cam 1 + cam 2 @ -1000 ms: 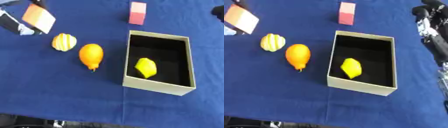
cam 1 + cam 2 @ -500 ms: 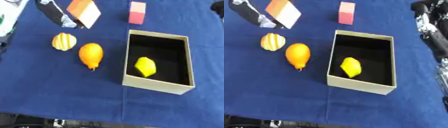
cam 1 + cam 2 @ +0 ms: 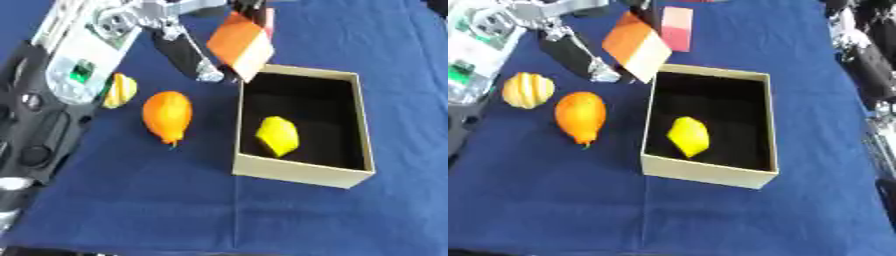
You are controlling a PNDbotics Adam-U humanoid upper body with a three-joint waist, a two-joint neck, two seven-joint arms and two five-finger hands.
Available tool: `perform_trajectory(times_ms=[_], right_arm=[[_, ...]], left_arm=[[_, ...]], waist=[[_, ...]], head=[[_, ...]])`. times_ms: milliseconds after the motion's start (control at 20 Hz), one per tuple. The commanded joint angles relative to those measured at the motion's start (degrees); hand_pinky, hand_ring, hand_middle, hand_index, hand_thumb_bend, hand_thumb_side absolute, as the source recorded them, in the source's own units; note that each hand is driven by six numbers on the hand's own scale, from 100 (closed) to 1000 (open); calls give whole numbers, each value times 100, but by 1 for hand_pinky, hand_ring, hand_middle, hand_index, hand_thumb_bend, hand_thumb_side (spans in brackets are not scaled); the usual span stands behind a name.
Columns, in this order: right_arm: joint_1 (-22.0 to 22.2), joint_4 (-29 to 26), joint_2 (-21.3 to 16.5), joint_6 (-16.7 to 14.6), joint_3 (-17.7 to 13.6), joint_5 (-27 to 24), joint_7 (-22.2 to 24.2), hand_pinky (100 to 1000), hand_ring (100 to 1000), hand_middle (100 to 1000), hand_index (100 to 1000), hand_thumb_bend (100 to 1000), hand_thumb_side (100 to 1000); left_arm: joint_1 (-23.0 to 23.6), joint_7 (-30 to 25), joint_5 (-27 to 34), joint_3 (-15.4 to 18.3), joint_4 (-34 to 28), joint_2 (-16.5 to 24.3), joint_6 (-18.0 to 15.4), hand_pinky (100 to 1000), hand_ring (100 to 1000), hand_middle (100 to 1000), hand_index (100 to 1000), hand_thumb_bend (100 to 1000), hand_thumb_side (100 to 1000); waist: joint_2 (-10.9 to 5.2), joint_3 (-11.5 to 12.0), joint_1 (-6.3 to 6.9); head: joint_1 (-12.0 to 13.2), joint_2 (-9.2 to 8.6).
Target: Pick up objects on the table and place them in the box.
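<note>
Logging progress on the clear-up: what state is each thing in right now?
Orange block: held in the left hand, tilted, above the box's far-left corner.
Box: open.
Lemon: inside the box.
Orange fruit: on the table.
Striped yellow croissant: on the table.
Pink block: standing on the table.

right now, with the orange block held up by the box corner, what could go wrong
The left hand holds the orange block tilted over the box rim's far-left corner, not yet over the opening. Released here, it may strike the rim and tumble onto the cloth. The lemon already lies inside, so the block could land on it. The left arm also passes just above the striped croissant and orange fruit and might knock them.
</note>
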Motion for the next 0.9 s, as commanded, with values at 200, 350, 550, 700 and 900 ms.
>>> perform_trajectory(times_ms=[200, 350, 550, 700, 900], right_arm=[[-172, -86, -136, -33, -68, -84, -24, 937, 815, 710, 869, 100, 532], [-239, -86, -87, -32, -46, -114, 8, 938, 815, 709, 869, 100, 533], [-283, -86, -25, -24, -33, -130, 35, 938, 815, 709, 869, 100, 534], [-287, -86, 17, -9, -29, -135, 40, 938, 815, 708, 869, 100, 535], [-287, -86, 25, -3, -28, -137, 42, 939, 816, 708, 869, 100, 535]], left_arm=[[-160, 93, -383, -48, 332, -446, 75, 645, 568, 488, 609, 370, 100], [-142, 200, -630, -8, 567, -625, 226, 647, 568, 485, 613, 371, 100], [-57, 422, -926, -10, 883, -785, 397, 661, 581, 497, 634, 365, 100], [-26, 534, -1070, -30, 1069, -866, 386, 667, 589, 506, 649, 370, 100], [-22, 622, -1143, -31, 1163, -893, 341, 667, 589, 506, 649, 370, 100]], waist=[[-69, -82, -33], [-27, -151, -58], [32, -243, -69], [62, -280, -66], [66, -286, -66]], head=[[136, -82], [203, -122], [251, -175], [284, -203], [289, -205]])
